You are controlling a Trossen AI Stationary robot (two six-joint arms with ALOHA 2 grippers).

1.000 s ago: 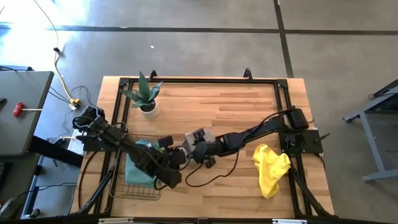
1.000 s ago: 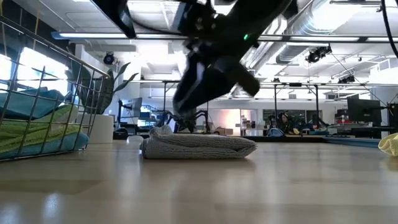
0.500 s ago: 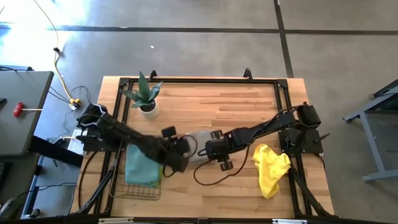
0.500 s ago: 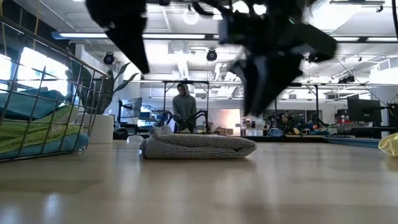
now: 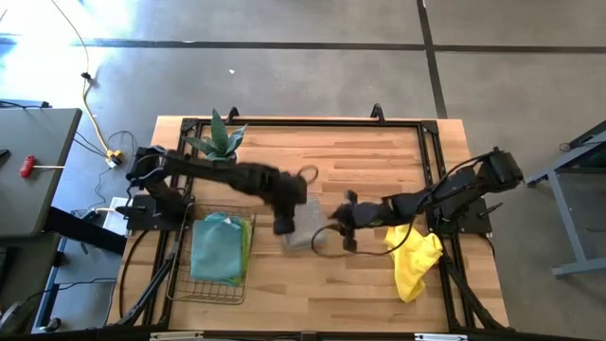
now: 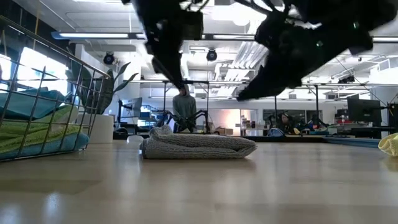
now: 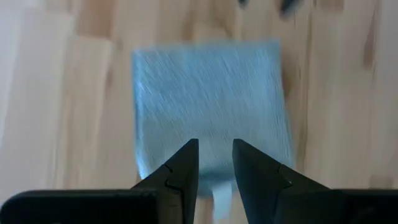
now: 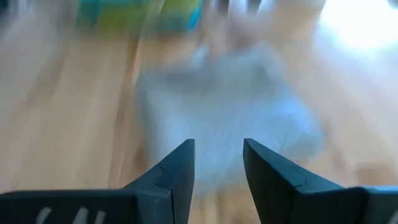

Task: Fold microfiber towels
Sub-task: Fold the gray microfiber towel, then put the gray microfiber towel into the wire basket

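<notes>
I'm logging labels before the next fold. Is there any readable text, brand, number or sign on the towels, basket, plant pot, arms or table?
None can be read in any view.
Grey folded towel: plain, no tag visible.
Yellow towel and the towels in the wire basket: plain.
Plant pot: no marking visible.
Room screens behind the table in the low view: too small and blurred to read.

One grey towel (image 5: 301, 225) lies folded, one yellow towel (image 5: 414, 256) at three o'clock, at least three stacked towels (image 5: 222, 248) in one basket (image 5: 180, 284), one plant (image 5: 221, 142).
</notes>
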